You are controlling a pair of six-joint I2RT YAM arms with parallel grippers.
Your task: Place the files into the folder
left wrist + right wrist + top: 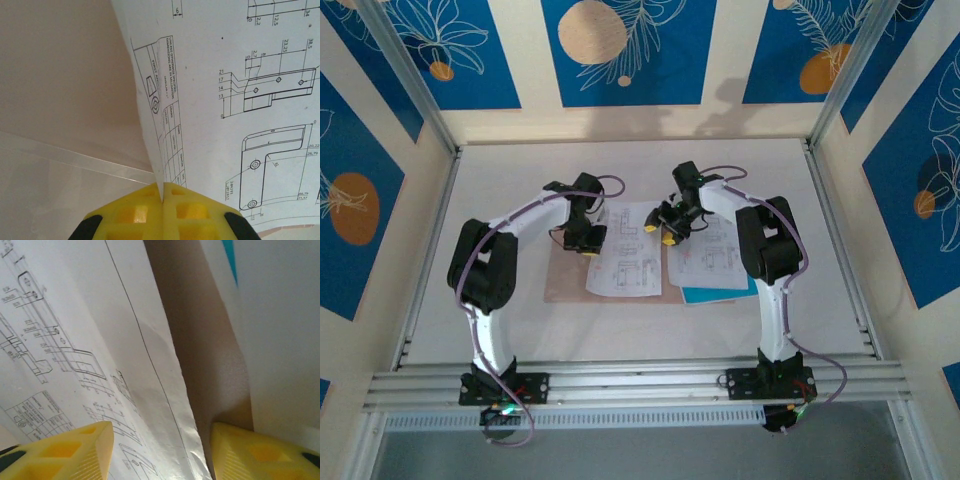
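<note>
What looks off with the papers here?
The files are split. One white printed sheet lies on top of the tan card folder, its edge lifted, pinched by the left gripper. A second white sheet sits apart, a light blue sheet sticking out crookedly beneath.

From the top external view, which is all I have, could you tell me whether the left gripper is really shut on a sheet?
Observer: Yes, in the left wrist view the left gripper is shut on the edge of a printed sheet.
Operator: Thank you; and what about the right side?
Observer: In the right wrist view the right gripper is open, its yellow fingers apart on either side of a paper edge.
</note>
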